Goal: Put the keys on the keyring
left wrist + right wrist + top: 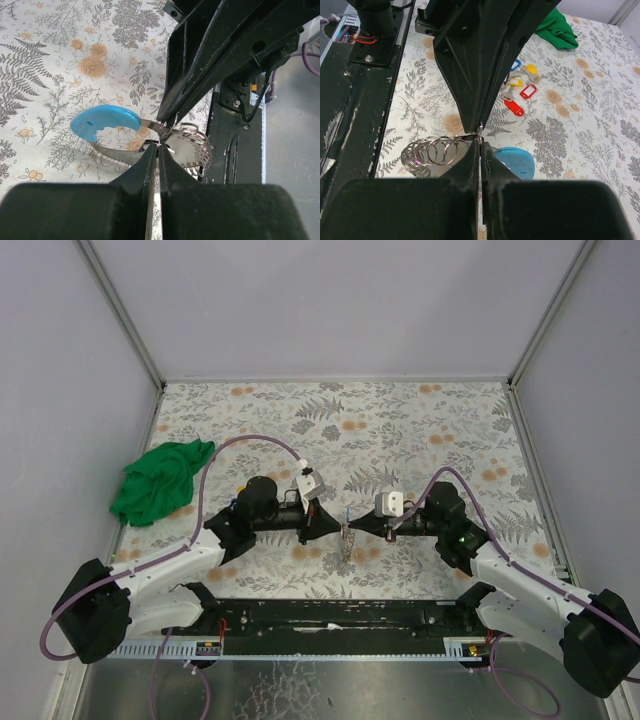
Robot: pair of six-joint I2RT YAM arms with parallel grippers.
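Note:
The keyring [107, 122] hangs between my two grippers over the middle of the flowered table; it has a bright light-blue arc and a grey toothed strip [117, 156]. Several small steel split rings [432, 151] are bunched on it. My left gripper [159, 148] is shut on its thin metal at the junction. My right gripper [480, 142] is shut on the same spot from the opposite side, tip to tip. From above the keyring [347, 540] dangles under the joined tips. The keys [520, 87], with red, yellow and blue tags, lie loose on the table beyond the left arm.
A crumpled green cloth [160, 480] lies at the table's left edge. Purple cables [250, 440] arc above both arms. The black base rail [330, 615] runs along the near edge, and white walls enclose the other three sides.

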